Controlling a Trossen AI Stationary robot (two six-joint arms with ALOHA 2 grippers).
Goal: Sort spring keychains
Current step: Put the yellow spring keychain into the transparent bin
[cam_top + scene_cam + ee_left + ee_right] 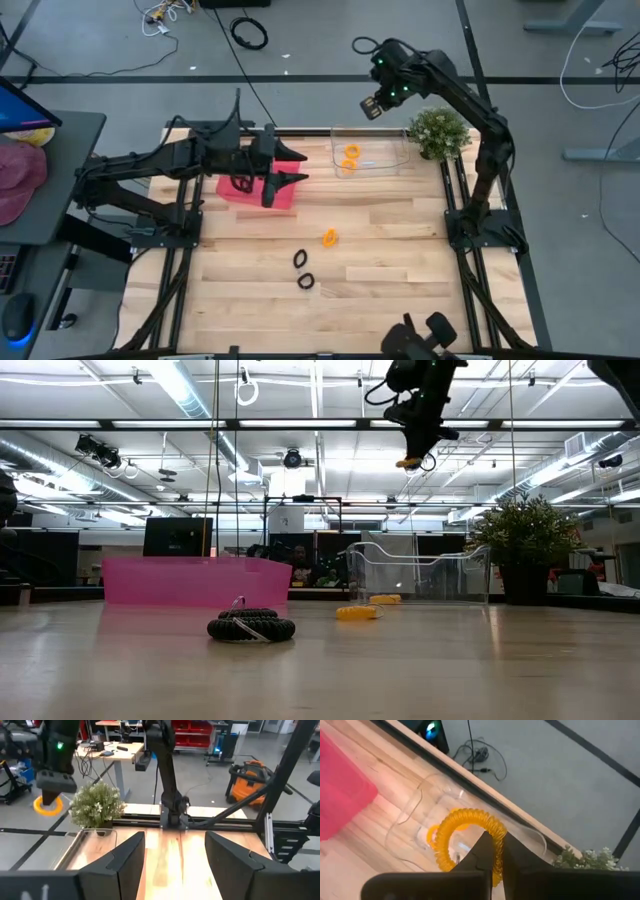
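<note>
Wooden tabletop [400, 250] carried a pink bin [255, 190] at upper left, a clear container [370, 150] and potted plant [438, 132] at upper right. Centre: one orange spring keychain [329, 238]; two black spring keychains [302, 270] below it.

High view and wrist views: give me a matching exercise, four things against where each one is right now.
Things:
1. pink bin
2. clear bin
3. right gripper
4. potted plant

Places or states:
A. far right corner of the table
B. under the left gripper
C. raised, shut on an orange keychain
D. orange keychains inside

Pairs: 1-B, 2-D, 3-C, 4-A
</note>
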